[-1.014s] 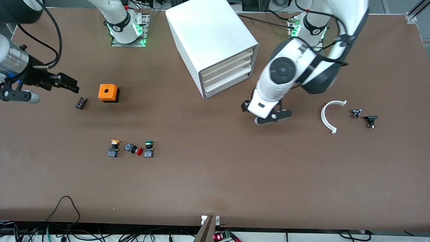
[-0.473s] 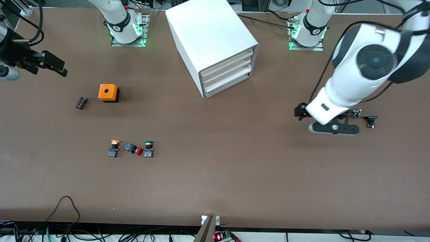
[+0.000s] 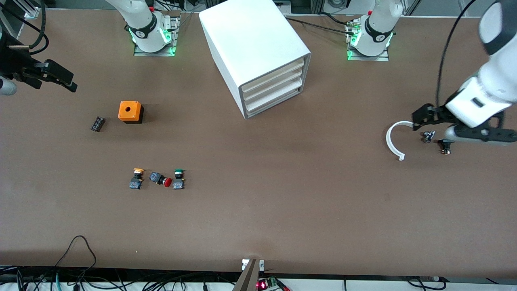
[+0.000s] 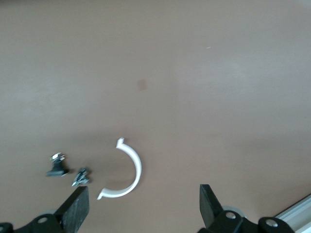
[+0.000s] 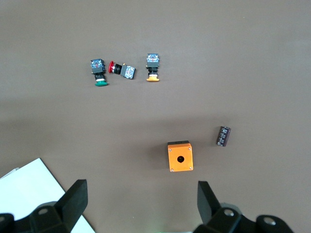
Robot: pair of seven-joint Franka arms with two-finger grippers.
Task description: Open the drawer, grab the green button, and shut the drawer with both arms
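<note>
The button (image 3: 178, 179) – green cap, black body, blue base – lay on the table (image 3: 282, 210) beside a red-capped button (image 3: 160, 179) and an orange-capped one (image 3: 137, 179), nearer the front camera than the cabinet (image 3: 255, 52). The drawer (image 3: 274, 100) sat flush and shut, with bare table before it. The left gripper (image 3: 424, 117) hovered over a white curved clip (image 3: 394, 139) – fingers wide, holding nothing. The right gripper (image 3: 60, 78) hung at the right arm's end, spread wide and empty.
</note>
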